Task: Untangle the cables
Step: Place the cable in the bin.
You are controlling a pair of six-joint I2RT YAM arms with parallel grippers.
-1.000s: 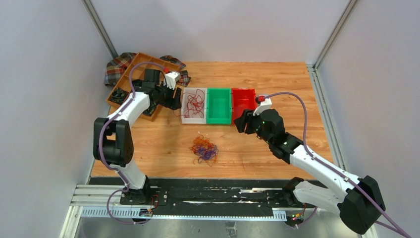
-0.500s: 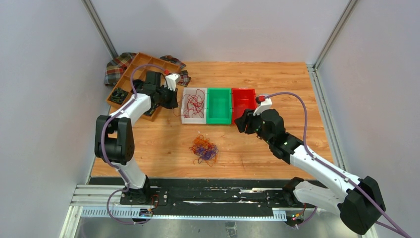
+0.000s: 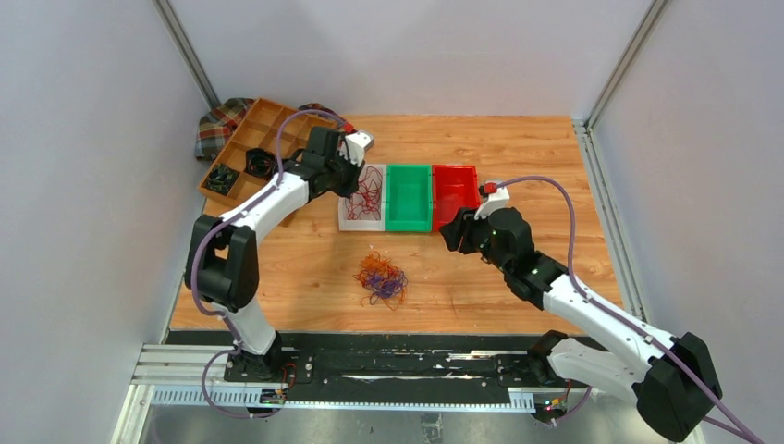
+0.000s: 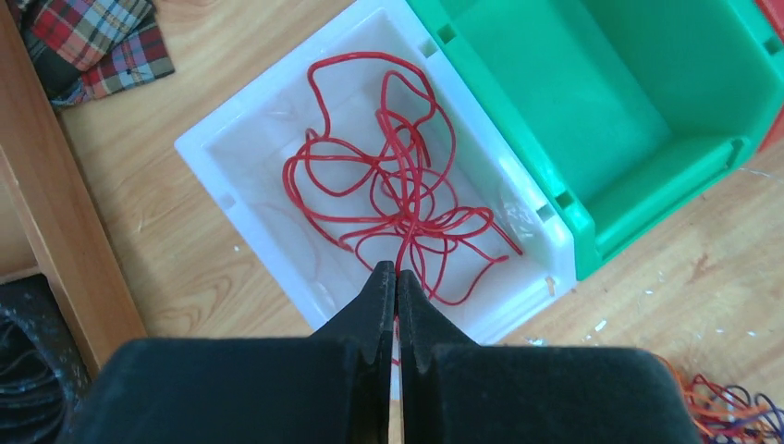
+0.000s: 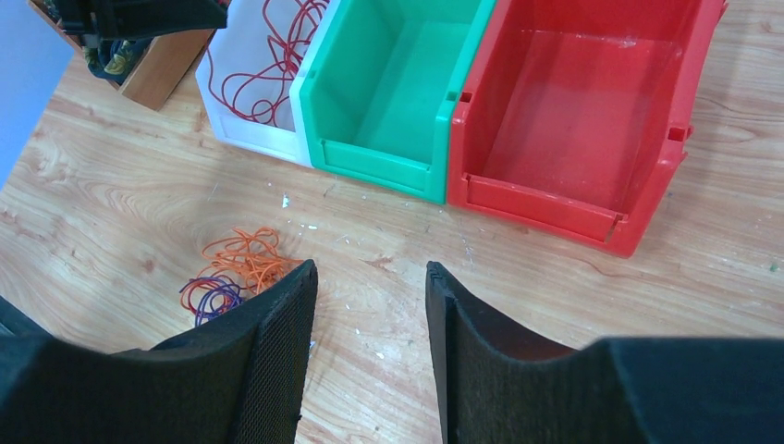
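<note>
Left gripper (image 4: 397, 273) pinched tight on a strand of the red cables (image 4: 398, 199), which lie looped in the white bin (image 4: 231, 157) right under it, right gripper (image 5: 370, 277) spread and empty, orange and purple cables (image 5: 236, 273) clumped on the table (image 5: 518, 277) nearby to its left

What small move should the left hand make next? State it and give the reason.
Probably open the left hand. It looks shut on a red strand directly over the white bin, where the other red cables lie, so releasing should drop it in. The orange and purple clump remains on the table, with the right hand open nearby.
</note>
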